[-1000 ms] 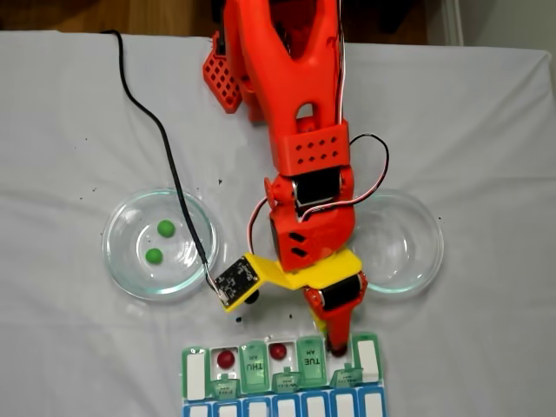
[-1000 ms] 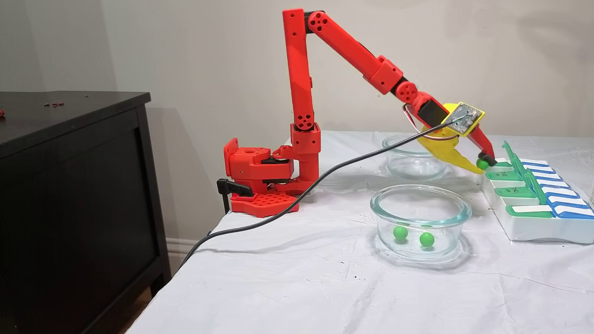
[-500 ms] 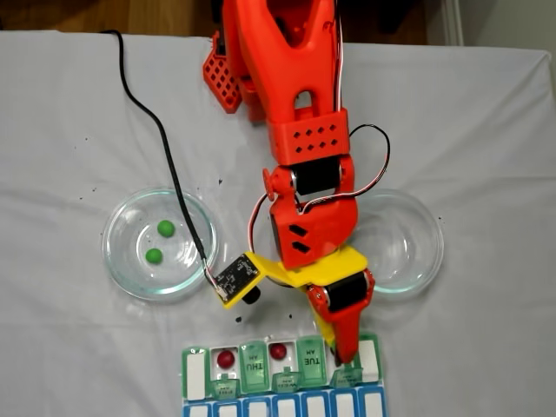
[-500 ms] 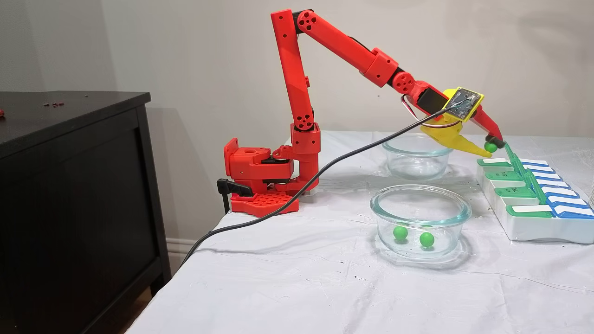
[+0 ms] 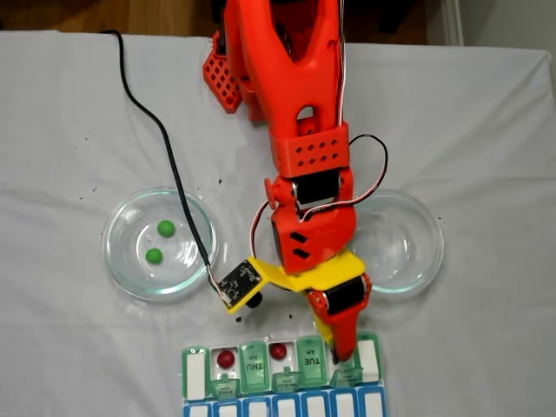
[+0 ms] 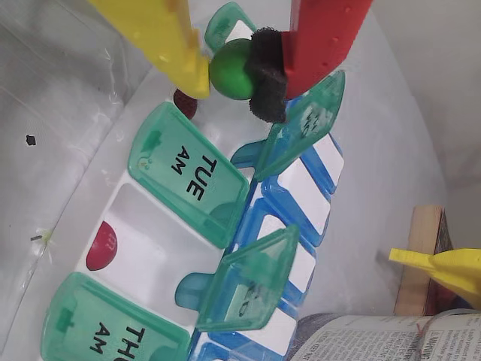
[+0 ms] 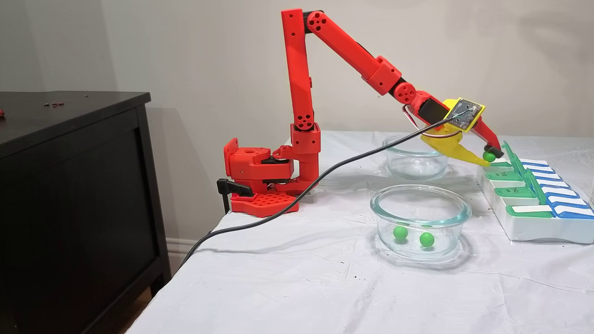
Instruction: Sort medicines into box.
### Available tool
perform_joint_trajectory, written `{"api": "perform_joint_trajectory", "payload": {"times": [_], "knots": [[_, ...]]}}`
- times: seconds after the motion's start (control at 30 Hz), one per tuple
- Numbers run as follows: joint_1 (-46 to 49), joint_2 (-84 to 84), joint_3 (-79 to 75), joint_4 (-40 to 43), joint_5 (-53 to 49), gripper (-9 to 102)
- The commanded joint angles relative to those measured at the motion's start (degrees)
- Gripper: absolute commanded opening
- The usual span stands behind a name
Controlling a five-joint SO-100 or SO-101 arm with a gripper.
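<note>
The red arm reached from its base at the far edge of the white-covered table (image 5: 69, 104) toward the near edge, as a fixed view from above showed. Its gripper (image 6: 239, 75) was closed on a green ball (image 6: 230, 69), pinched between the yellow finger (image 6: 169, 41) and the black pad (image 6: 267, 71) of the red finger. In a fixed view from the side, the gripper (image 7: 488, 157) held this ball just above the far end of the pill organizer (image 7: 533, 227). The organizer (image 5: 195, 382) lay at the near edge of the table, with a row of green lids and a row of blue lids. Several green lids stood raised; the lids marked TUE (image 6: 188, 169) and THU (image 6: 105, 335) lay shut. Two dark red balls (image 5: 227, 358) (image 5: 278, 351) rested in separate open compartments, one on each side of the THU lid. A third red ball (image 6: 185, 102) lay beyond the TUE lid, below the gripper. Two green balls (image 5: 166, 228) (image 5: 154, 255) remained in the left glass dish (image 5: 117, 261). The right glass dish (image 5: 426, 261) stood beside the arm. A black cable (image 5: 165, 148) ran across the left dish.
</note>
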State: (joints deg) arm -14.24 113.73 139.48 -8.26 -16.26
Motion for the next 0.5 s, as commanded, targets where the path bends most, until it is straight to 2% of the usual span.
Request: {"api": "perform_joint_trajectory", "payload": {"times": [0.0,0.13,0.33,0.47], "knots": [[-0.4,0.4,-4.0,-3.1,-1.1,0],[-0.1,0.0,-4.0,-3.8,-1.0,1],[-0.3,0.9,-3.2,-3.3,-0.4,16],[-0.5,1.3,-3.0,-2.2,-0.5,17]]}}
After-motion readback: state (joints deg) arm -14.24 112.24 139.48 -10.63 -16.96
